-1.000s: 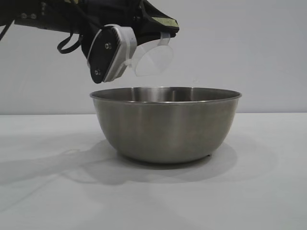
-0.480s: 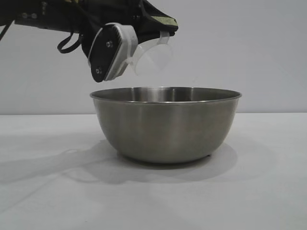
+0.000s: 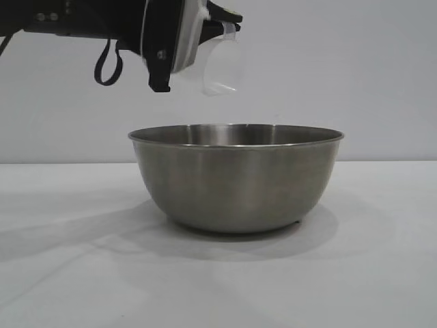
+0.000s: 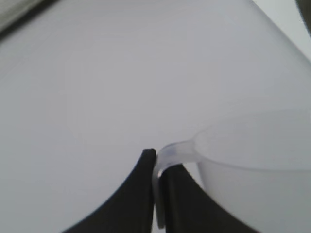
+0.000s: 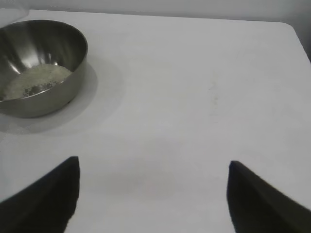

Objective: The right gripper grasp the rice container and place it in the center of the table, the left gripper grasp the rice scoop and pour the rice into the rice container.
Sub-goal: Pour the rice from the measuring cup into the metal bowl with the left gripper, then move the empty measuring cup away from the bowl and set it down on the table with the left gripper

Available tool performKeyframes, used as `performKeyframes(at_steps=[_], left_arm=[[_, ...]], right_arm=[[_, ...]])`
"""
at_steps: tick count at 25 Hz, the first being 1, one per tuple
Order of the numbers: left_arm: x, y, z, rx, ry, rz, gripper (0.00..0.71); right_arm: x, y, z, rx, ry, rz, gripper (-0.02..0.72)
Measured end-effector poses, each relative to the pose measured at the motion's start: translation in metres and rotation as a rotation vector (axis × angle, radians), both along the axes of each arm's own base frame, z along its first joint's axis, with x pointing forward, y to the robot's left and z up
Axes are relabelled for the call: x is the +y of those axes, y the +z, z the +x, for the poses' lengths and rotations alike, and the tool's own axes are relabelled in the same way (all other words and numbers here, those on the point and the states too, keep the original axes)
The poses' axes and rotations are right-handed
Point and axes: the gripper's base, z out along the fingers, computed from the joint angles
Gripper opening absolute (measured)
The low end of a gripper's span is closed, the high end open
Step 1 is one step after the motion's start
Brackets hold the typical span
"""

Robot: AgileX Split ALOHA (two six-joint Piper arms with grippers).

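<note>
1. We see the left tool (image 3: 198, 31) held high above the bowl's left side, its two dark fingers (image 4: 141, 194) pressed together on the thin loop handle of the clear cup (image 3: 218, 65).
2. The cup hangs beside the tool, above the bowl and well clear of its rim; in the outside view it looks empty, with its body reaching downward from the tool.
3. The steel bowl (image 3: 235, 178) stands upright on the white surface (image 3: 382, 273), directly below the cup.
4. From the right wrist view we see a pale mass of rice (image 5: 36, 80) lying in the bottom of the bowl (image 5: 43, 68).
5. The right tool (image 5: 153, 194) hovers over a bare stretch of the surface (image 5: 194, 87), well apart from the bowl, its two dark fingers (image 5: 48, 194) spread wide with nothing between them.
</note>
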Motion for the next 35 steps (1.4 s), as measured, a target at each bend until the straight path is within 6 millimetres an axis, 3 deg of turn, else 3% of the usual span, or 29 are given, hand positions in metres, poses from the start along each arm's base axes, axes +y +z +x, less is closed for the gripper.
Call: performKeyframes(at_steps=[8, 19, 25, 35], left_arm=[[0.027, 0.006, 0.022, 0.478, 0.242, -0.64, 0.0], [0.072, 0.001, 0.035, 0.649, 0.564, -1.323, 0.0], [0.09, -0.007, 0.038, 0.699, 0.654, -1.488, 0.0], [0.112, -0.031, 0.048, 0.979, 0.77, -1.464, 0.0]], right_arm=[[0.0, 0.0, 0.0, 0.0, 0.0, 0.0, 0.566], [0.0, 0.0, 0.0, 0.0, 0.0, 0.0, 0.566], [0.0, 0.0, 0.0, 0.0, 0.0, 0.0, 0.566], [0.0, 0.0, 0.0, 0.0, 0.0, 0.0, 0.566]])
